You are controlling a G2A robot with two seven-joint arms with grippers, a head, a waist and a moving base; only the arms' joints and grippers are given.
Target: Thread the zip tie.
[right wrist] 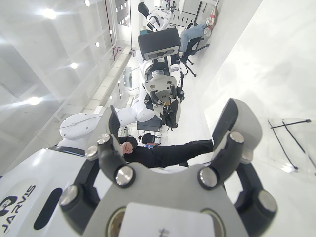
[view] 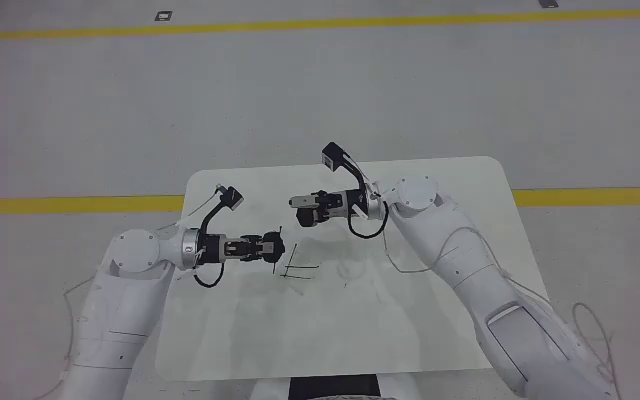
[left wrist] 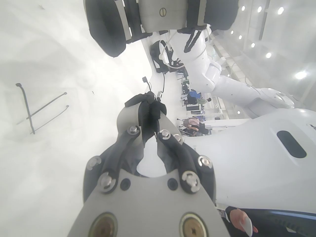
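Opposite the wide-open, empty right end effector [view: 297, 202], the left end effector [left wrist: 149, 105] clamps a zip tie [left wrist: 144, 78].

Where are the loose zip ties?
In the top view the loose zip ties lie crossed on the white table near its middle, just beyond the left gripper, and nearer the robot than the right gripper.

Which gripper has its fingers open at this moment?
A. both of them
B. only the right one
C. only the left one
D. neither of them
B: the right gripper has its fingers wide apart with nothing between them, while the left gripper is shut on a zip tie.
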